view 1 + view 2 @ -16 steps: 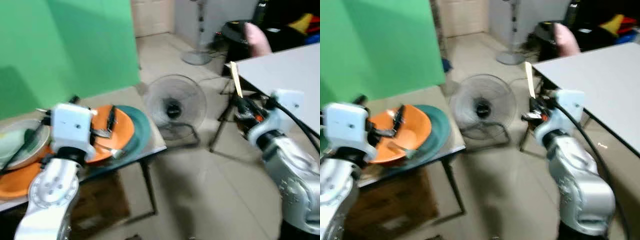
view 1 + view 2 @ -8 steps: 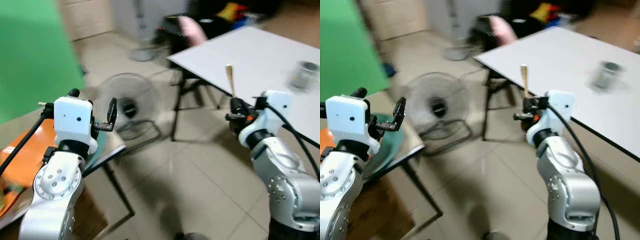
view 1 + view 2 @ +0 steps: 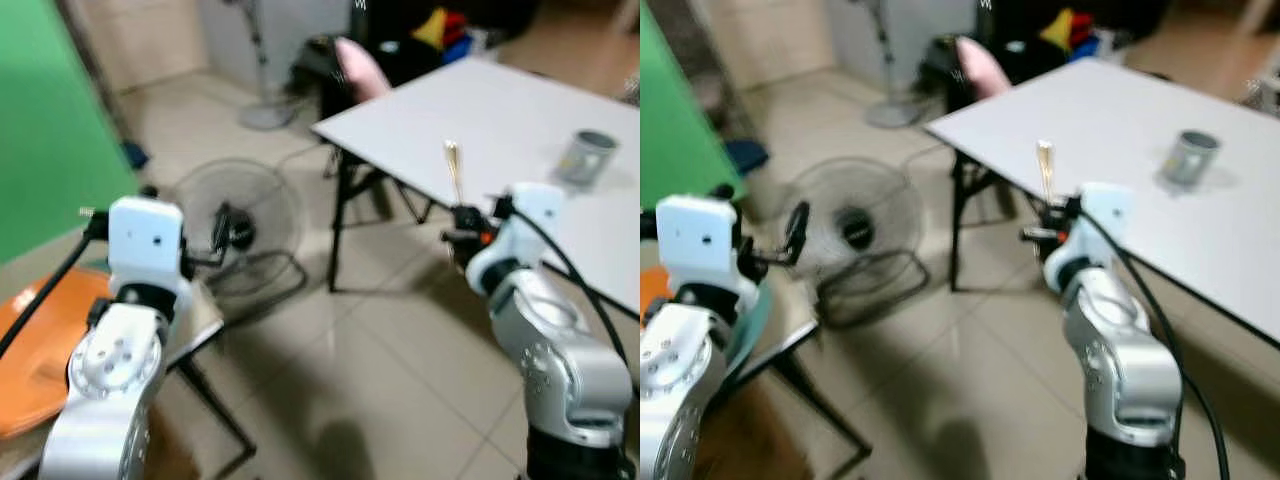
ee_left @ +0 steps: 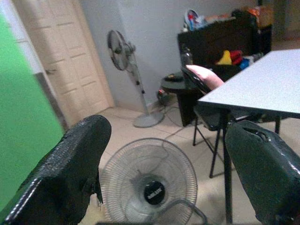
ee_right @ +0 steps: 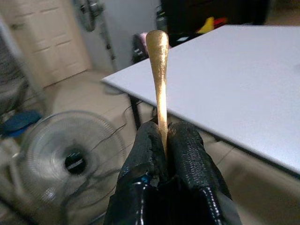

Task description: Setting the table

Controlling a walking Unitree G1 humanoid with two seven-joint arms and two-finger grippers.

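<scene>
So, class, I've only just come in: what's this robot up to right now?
It is part-way through setting the table. The right hand is shut on a slim gold utensil handle, holding it upright near the edge of the white table, where a grey cup already stands. The left hand is open and holds nothing, raised above the floor fan. An orange plate lies on the side table at the robot's left.
</scene>
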